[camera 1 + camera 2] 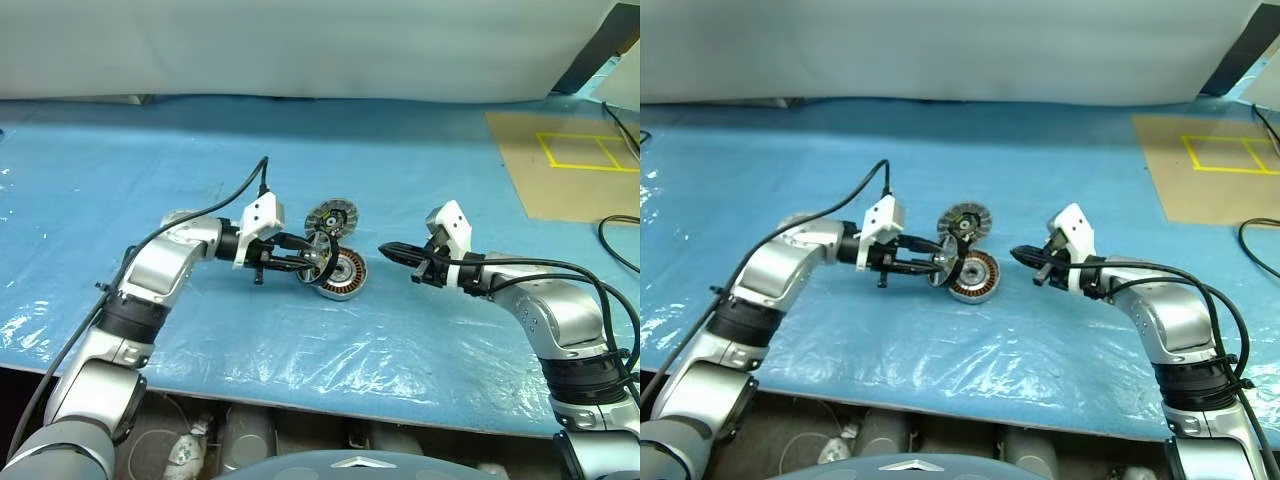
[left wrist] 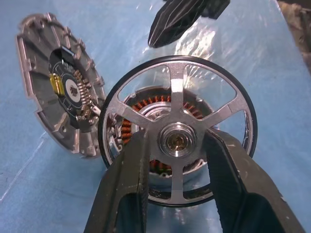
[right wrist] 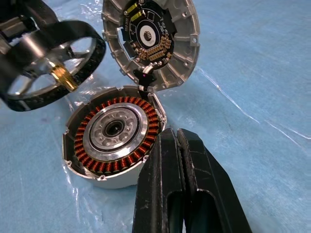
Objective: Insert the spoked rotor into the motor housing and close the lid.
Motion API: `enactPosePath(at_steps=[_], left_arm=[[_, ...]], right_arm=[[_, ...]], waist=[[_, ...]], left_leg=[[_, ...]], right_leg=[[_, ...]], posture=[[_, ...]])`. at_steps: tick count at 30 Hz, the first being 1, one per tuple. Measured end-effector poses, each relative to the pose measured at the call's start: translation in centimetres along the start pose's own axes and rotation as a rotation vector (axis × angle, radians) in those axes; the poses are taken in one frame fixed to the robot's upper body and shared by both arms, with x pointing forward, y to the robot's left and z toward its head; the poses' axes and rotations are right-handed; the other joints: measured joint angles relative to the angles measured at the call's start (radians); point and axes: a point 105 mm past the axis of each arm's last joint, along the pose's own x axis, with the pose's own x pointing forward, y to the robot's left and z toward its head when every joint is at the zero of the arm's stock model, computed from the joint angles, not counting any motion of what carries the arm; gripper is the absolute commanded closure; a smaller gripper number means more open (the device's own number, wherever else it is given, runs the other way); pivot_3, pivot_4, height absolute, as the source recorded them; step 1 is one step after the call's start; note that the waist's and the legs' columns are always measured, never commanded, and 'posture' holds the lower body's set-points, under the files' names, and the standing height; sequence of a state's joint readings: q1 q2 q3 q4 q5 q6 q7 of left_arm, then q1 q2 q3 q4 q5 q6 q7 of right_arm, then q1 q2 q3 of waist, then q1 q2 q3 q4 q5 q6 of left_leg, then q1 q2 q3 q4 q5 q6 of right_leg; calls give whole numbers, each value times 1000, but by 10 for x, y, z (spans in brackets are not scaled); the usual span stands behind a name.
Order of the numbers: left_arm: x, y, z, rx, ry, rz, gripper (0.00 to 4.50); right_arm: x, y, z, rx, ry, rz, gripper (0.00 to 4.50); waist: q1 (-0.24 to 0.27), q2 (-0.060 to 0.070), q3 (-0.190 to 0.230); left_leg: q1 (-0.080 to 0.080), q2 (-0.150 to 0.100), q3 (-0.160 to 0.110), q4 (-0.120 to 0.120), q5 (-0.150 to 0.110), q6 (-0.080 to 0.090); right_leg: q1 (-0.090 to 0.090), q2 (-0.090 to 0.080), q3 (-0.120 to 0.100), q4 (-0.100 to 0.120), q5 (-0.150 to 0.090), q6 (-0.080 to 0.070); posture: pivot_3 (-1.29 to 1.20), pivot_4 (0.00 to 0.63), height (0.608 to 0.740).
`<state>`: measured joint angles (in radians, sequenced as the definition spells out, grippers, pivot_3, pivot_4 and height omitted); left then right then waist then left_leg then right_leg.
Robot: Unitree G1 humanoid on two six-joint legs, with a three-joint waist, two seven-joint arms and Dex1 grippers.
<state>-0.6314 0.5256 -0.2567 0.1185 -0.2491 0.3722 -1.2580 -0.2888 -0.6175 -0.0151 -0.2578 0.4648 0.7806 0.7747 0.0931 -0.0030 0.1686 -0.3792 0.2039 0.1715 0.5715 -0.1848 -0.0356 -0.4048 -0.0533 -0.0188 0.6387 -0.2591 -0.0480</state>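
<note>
Under everything, blue plastic sheet (image 1: 300,350)

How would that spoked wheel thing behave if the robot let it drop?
The spoked rotor, clamped at its hub by the left gripper, looks like rigid metal, so probably stiff. Being round with a smooth dark rim, it would likely roll. Its open spokes suggest modest weight.

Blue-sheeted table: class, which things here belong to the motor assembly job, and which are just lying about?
Job:
spoked rotor, held in left gripper
motor housing, open
hinged lid, raised
right gripper, shut, empty

Lying about:
cardboard sheet with yellow tape
black cable
</note>
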Motion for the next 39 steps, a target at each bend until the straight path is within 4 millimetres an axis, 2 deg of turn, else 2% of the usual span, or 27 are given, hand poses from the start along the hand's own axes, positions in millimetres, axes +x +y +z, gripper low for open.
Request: enactPosePath(at_steps=[5, 11, 15, 18, 25, 33, 39], left_arm=[[9, 9, -5, 11, 43, -10, 3148], [26, 9, 5, 27, 5, -63, 3148], [26, 6, 6, 29, 10, -98, 3148], [26, 6, 5, 49, 25, -100, 3148], [34, 5, 6, 43, 9, -108, 3148], [33, 4, 10, 36, -2, -114, 3148], [34, 0, 19, 21, -37, -133, 3148]], right_arm=[[-4, 2, -5, 9, 3, -22, 4500], [-14, 8, -11, 29, -15, -45, 4500], [-19, 23, -21, 50, -7, -2, 4500], [-19, 28, -18, 40, -19, 14, 4500], [-20, 37, -17, 30, -21, 54, 4500], [-24, 50, -19, 40, -28, 134, 4500], [-26, 50, -19, 30, -17, 140, 4500]], waist=[[6, 0, 0], [8, 0, 0], [6, 0, 0], [5, 0, 0], [9, 0, 0], [9, 0, 0], [9, 0, 0]], left_leg=[[-2, 0, -1, 0, 0, 0], [-2, 0, -1, 0, 0, 0], [-1, 0, -1, -1, 0, 0], [-1, 0, -1, 0, 0, 0], [-1, -1, -2, 0, 0, 0], [-2, -1, -3, -1, 0, 0], [-2, 0, -3, 0, 0, 0]], right_leg=[[0, -1, 0, 0, 0, 0], [0, -1, -1, -1, 0, 1], [0, -1, -1, -1, 0, 1], [0, -1, -1, -1, 0, 1], [1, -2, -1, -1, 0, 1], [1, -2, -3, -2, 0, 1], [1, -2, -3, -2, 0, 1]], posture=[[0, 150, 740], [0, 150, 740], [0, 150, 740], [0, 150, 740], [0, 150, 740], [0, 150, 740], [0, 150, 740]])
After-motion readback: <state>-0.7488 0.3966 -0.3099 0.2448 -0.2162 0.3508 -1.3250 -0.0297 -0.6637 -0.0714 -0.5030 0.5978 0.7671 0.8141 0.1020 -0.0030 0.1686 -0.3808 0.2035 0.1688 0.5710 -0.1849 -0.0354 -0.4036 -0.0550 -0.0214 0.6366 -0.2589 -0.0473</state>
